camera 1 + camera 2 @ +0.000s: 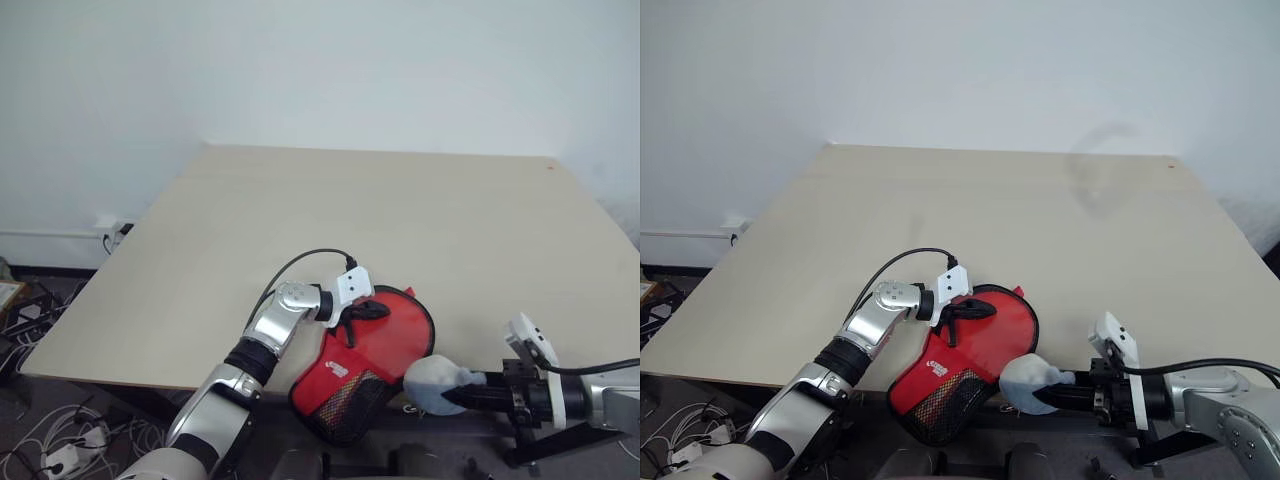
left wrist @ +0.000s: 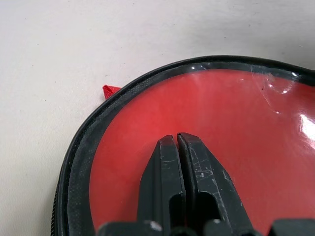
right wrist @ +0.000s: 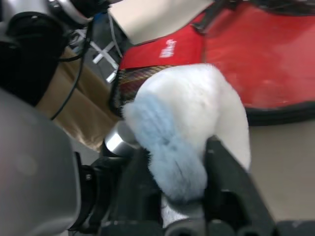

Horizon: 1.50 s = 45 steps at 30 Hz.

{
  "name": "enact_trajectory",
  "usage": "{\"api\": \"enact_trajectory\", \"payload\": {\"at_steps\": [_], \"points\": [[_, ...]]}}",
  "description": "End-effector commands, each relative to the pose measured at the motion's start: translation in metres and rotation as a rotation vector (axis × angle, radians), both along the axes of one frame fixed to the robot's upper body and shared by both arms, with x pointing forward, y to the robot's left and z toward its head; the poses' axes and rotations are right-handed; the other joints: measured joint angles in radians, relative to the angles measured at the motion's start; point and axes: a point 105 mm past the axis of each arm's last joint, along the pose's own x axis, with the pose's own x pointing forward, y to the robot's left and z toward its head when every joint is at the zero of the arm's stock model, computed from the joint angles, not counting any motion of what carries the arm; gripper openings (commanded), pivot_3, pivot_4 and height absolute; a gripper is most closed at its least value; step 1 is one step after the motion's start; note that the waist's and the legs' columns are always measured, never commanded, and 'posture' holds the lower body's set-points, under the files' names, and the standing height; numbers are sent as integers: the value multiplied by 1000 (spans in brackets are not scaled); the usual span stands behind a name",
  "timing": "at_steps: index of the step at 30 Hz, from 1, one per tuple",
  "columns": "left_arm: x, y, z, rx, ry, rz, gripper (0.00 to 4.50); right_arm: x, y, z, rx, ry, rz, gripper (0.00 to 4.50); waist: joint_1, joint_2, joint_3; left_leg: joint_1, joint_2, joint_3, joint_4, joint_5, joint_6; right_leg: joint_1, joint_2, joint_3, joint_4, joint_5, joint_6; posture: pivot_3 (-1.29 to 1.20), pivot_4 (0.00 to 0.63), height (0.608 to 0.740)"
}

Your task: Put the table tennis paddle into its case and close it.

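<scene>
The case [image 1: 370,365] lies at the near edge of the table [image 1: 400,220], its round end on the tabletop and its mesh-covered narrow end hanging past the edge. Through its clear window the red face of the paddle [image 1: 395,330] shows, so the paddle sits inside the case; a small white mark shows on the red near the mesh.

The head views give the whole layout: the left gripper [image 1: 368,311] reaches in from the left and rests on top of the case's round end, while the right gripper [image 1: 462,393] comes in from the right, just off the table edge, with the puff [image 1: 432,385] at its tip, close beside the case's rim.

The left wrist view adds what the head views cannot resolve: the two black fingers [image 2: 165,182] are pressed together, shut, their tips lying against the clear window over the red paddle face, with the black zip rim of the case curving around just beyond them and a small red tab [image 2: 111,91] poking out from under that rim onto the table.

The right wrist view shows the puff up close, white with a grey-blue streak, lying between the right gripper's fingers [image 3: 229,182]. The fingers stand partly apart on either side of it; whether they squeeze it or only flank it I cannot tell. Beyond the puff lie the case's mesh end and the red window.
</scene>
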Motion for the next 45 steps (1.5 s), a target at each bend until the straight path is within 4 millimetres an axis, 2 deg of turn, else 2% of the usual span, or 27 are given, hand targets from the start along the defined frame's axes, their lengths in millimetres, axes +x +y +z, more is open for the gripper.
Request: {"api": "enact_trajectory", "payload": {"at_steps": [1, 9, 12, 18, 24, 28, 39, 45], "points": [[-6, 15, -33, 106, 88, 41, 0, 4, 0, 1, 6, -26, 17, 2456, 0, 0, 0, 0, 0, 0, 0, 0, 0, 0, 0, 0, 0, 0, 0, 0, 0, 740], [-3, 16, -31, 96, 85, 52, 0, 6, 1, -2, 36, -38, 34, 4476, -1, 0, 0, 1, 1, 4, 2, 0, 0, 0, 0, 3, 0, 0, 0, 0, 0, 740], [-2, 17, -30, 94, 84, 57, 0, 11, -2, 1, 39, -67, 10, 4476, -2, 0, 0, 1, 1, 5, 3, 0, 0, 0, 0, 3, 0, 0, 0, 0, 0, 740], [7, 19, -19, 40, 69, 92, 0, 64, -19, 13, 34, -151, -251, 4476, -11, 0, 0, 1, 1, 7, 3, 1, 1, 0, 0, 5, 1, 0, 0, 0, 0, 740], [17, 18, 0, -55, 64, 123, 0, 96, -19, 12, 54, -94, -401, 4476, -14, 2, -2, -1, 1, 7, 3, 2, 3, -3, 1, 5, 2, 4, -1, 0, 0, 740], [18, 18, 4, -79, 65, 130, 0, 100, -11, 6, 59, -26, -408, 4476, -13, 2, -2, -4, 0, 7, 2, 2, 3, -6, 1, 7, 2, 5, -1, 0, 0, 740], [17, 17, 4, -94, 74, 135, 0, 92, 11, -17, 70, 144, -375, 4476, -14, 3, -3, -4, 1, 8, 1, 2, 4, -7, 1, 7, 2, 5, -1, 0, 0, 740], [22, 15, 15, -152, 75, 154, 0, 92, 18, -26, 68, 187, -366, 4476, -15, 3, -3, -4, 1, 8, 1, 2, 4, -7, 1, 7, 2, 5, -1, 0, 0, 740]]}}
